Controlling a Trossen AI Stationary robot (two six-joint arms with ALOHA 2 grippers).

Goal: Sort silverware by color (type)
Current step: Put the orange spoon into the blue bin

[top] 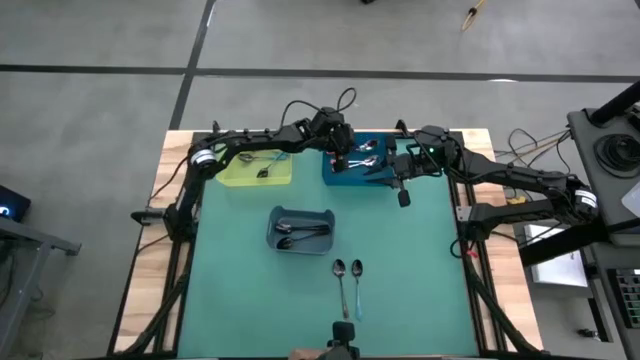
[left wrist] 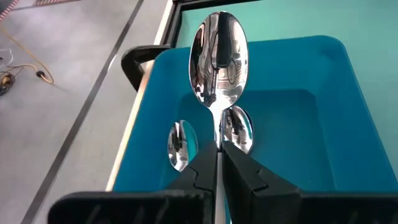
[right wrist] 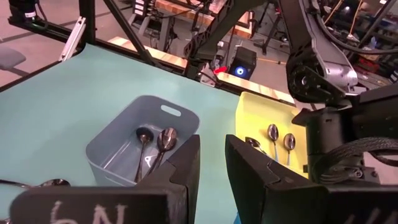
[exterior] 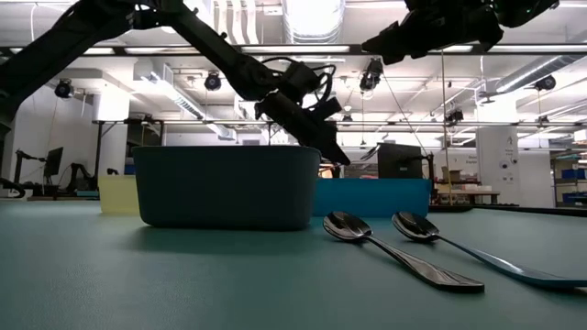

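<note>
Nearest the camera, at lower centre of the high view, two spoons (top: 347,283) lie side by side on the green surface (top: 420,270), bowls toward the bins; the low view shows one with a dark metal handle and one with a light-blue handle.

Beyond them, at frame centre, the grey bin (top: 300,229) holds dark metal spoons (right wrist: 152,149).

Farther back, at upper centre, my left end effector (top: 341,157) hangs over the blue bin (left wrist: 323,143). Its fingers are pressed together, pinching a spoon (left wrist: 218,62) by the handle, shiny bowl pointing out past the fingertips. Two more spoon bowls (left wrist: 180,144) lie in the blue bin beneath it.

To the left of that, the yellow bin (top: 255,168) holds spoons (right wrist: 280,138); the handle colour there is hard to make out.

My right end effector (top: 403,192) sits just right of the blue bin, above the surface. Its fingers are spread apart and hold nothing.
</note>
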